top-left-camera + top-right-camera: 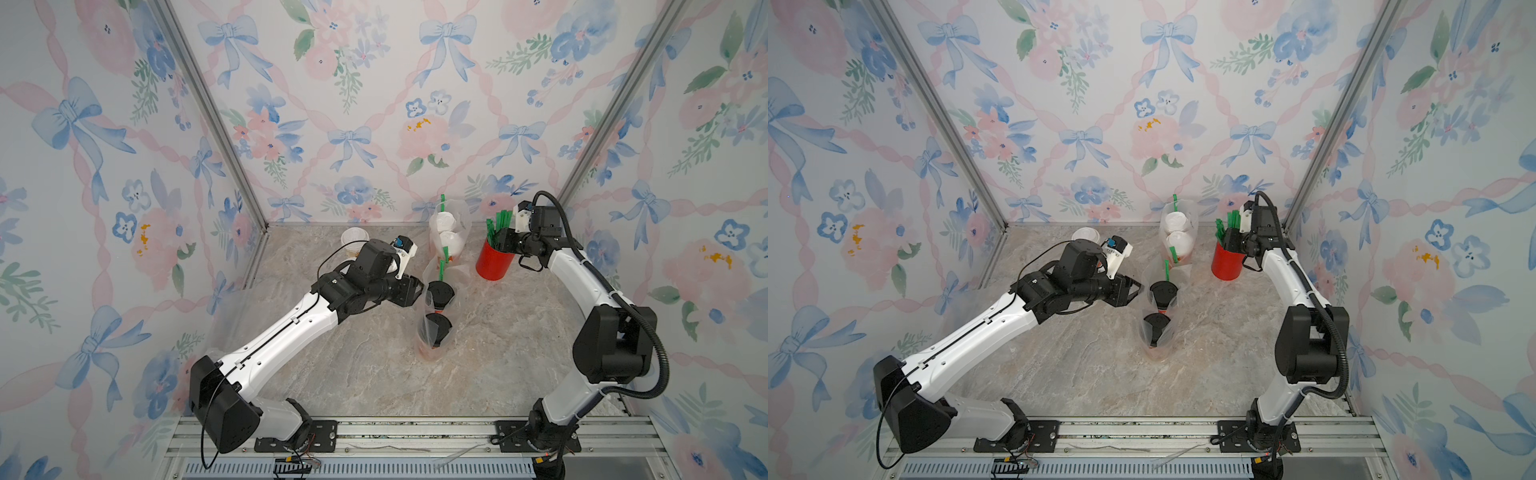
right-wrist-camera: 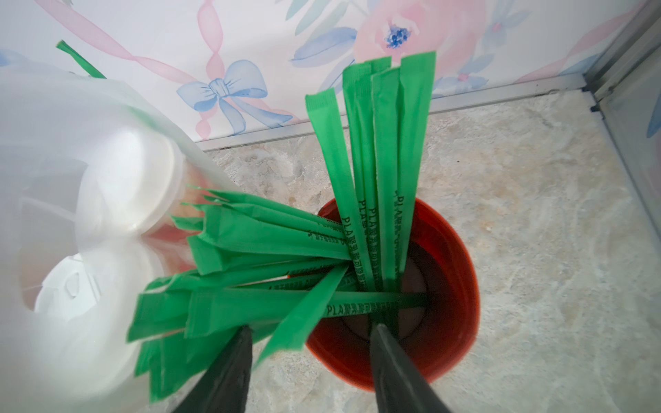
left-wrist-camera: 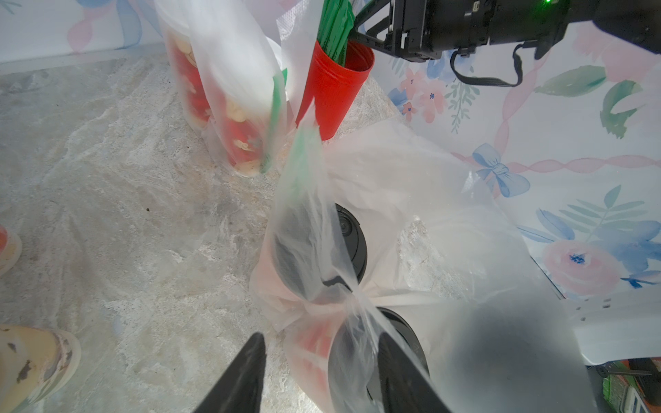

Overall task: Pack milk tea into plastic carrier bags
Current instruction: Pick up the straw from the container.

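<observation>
Milk tea (image 1: pixel 441 294), flat-lidded, crinkly clear bag (image 3: pixel 411 186)

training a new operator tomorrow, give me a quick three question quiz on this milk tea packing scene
1. True or false: the two black-lidded red paper cups stand inside a thin clear plastic carrier bag.
2. The right tool is poised over: A) those black-lidded cups; B) the plain red lidless cup of green wrapped straws; C) a folded cloth.
3. In both top views, how many carrier bags hold cups?
Key: 1 true; 2 B; 3 two.
</observation>
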Robot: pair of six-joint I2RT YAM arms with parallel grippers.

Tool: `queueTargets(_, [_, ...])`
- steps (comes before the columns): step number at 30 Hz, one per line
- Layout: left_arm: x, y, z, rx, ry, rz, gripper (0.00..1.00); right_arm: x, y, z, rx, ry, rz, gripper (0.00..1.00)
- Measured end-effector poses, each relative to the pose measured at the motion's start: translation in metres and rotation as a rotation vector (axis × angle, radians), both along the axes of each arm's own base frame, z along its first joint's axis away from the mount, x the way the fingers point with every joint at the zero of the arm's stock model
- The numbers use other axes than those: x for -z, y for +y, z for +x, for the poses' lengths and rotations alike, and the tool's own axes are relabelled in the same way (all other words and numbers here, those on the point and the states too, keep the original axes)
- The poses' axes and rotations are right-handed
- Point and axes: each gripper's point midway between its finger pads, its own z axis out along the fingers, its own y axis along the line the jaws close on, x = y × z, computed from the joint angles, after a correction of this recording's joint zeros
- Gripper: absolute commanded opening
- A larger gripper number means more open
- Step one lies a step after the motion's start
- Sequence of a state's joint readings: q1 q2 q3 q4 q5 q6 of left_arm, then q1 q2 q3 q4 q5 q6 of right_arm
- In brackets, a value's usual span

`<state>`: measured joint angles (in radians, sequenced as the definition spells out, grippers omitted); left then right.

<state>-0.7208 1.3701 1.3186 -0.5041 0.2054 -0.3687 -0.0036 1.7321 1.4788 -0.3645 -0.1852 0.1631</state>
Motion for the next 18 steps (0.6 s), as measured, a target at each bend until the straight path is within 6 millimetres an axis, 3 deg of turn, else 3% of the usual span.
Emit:
queueTargets(8, [0.000,0.000,0.000,0.000,0.000,0.000,0.52,-0.014,-0.007,0.020,0.029,-0.040,-0.033,0.40])
queueTargets(18, [0.000,0.000,0.000,0.000,0.000,0.000,0.52,-0.004,-0.014,0.029,0.056,-0.015,-0.056,0.17])
